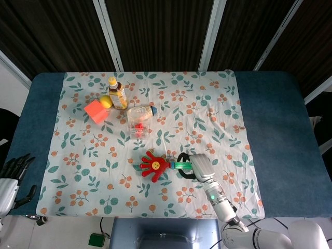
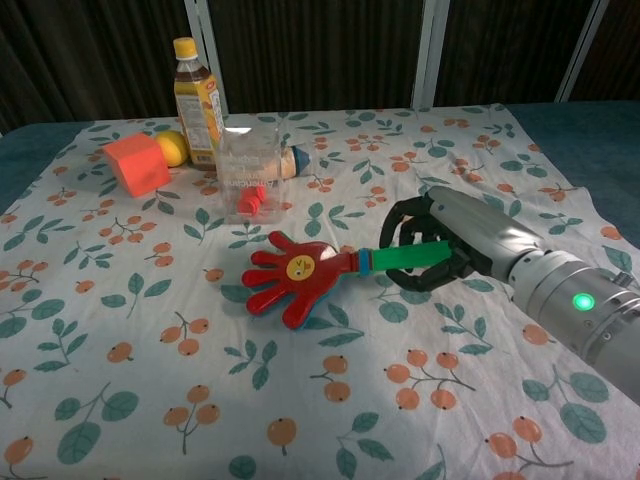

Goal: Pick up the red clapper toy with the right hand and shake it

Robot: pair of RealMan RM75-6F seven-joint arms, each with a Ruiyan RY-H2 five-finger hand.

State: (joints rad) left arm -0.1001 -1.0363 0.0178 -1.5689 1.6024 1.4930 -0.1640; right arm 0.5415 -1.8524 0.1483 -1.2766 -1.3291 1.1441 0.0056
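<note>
The red clapper toy (image 2: pixel 295 281) (image 1: pixel 153 165), a hand-shaped paddle with a yellow face and a green handle (image 2: pixel 407 258), hangs just above the flowered cloth, casting a shadow under it. My right hand (image 2: pixel 450 238) (image 1: pixel 198 165) grips the green handle, fingers curled around it. The toy's red end points left. My left hand (image 1: pixel 11 176) shows only in the head view, off the table's left front corner, fingers apart and holding nothing.
At the back left stand a yellow-capped bottle (image 2: pixel 196 102), an orange-red cube (image 2: pixel 137 164) with a yellow ball beside it, and a clear container (image 2: pixel 249 169) with small red pieces inside. The blue table edge (image 1: pixel 275 135) lies right of the cloth.
</note>
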